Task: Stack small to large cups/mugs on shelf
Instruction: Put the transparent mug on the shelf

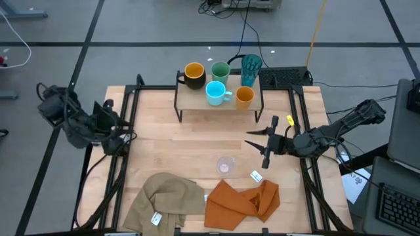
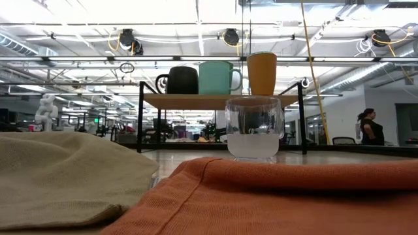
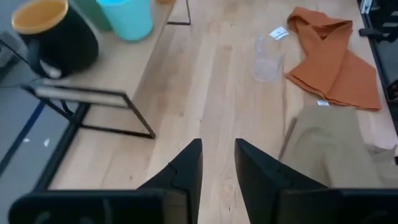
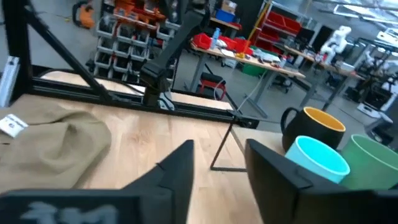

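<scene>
Orange cloth (image 2: 274, 196) lies on the wooden tabletop (image 1: 197, 141), workshop behind.

A tan cloth (image 1: 165, 198) lies crumpled on the wooden counter (image 1: 190, 141) near its front edge. An orange cloth (image 1: 241, 201) lies just beside it (each has a small white tag). A black keyboard (image 1: 285, 77) sits behind the counter. Far off, a person (image 2: 370, 126) stands in the room.

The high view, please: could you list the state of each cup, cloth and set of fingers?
Black mug: upright on shelf.
Green cup: upright on shelf.
Light blue mug: upright on shelf.
Orange cup: upright on shelf.
Teal tumbler: upright.
Clear cup: upright on table.
Cloths: crumpled.
Left fingers: apart, empty.
Right fingers: apart, empty.
</scene>
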{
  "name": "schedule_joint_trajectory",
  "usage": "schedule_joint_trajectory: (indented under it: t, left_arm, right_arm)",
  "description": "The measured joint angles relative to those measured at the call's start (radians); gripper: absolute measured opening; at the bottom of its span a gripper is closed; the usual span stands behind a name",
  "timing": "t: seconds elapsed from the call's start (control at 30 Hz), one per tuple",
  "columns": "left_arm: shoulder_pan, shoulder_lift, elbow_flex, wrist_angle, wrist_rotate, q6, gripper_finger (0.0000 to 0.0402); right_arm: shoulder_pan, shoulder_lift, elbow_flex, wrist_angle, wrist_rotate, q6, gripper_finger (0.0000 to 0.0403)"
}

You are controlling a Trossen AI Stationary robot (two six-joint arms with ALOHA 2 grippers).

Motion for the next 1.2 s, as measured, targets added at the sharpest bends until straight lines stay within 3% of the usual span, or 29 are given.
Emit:
schedule_joint_trajectory:
  t: [0.1,0.23,0.47,0.67,0.83,0.97,1.03,1.2]
  left_arm:
    - [-0.063,-0.099,-0.158,0.042,-0.046,-0.098,0.0093]
    - [-0.136,-0.228,-0.382,0.267,-0.088,-0.085,0.0093]
    - [-0.179,-0.344,-0.608,0.605,-0.222,0.119,0.0093]
    - [-0.18,-0.415,-0.789,0.978,-0.239,0.348,0.0093]
    - [-0.18,-0.487,-0.989,1.336,-0.134,0.476,0.0093]
    - [-0.167,-0.524,-1.098,1.572,0.032,0.607,0.0093]
    - [-0.147,-0.538,-1.136,1.639,0.081,0.653,0.0093]
    - [-0.043,-0.599,-1.217,1.635,0.084,0.666,0.0093]
  right_arm:
    - [-0.024,0.017,0.0,0.006,0.0,0.006,0.0164]
    - [-0.047,0.045,0.0,0.006,0.0,-0.001,0.0199]
    - [-0.076,0.056,0.0,0.031,0.0,-0.016,0.0219]
    - [-0.08,0.056,0.0,0.019,0.0,-0.015,0.0218]
    - [-0.08,0.056,0.0,0.024,0.0,-0.015,0.0219]
    - [-0.08,0.056,0.0,0.032,0.0,-0.007,0.0219]
    - [-0.08,0.056,0.0,0.037,0.0,0.011,0.0219]
    - [-0.08,0.056,0.0,0.048,0.0,0.032,0.0219]
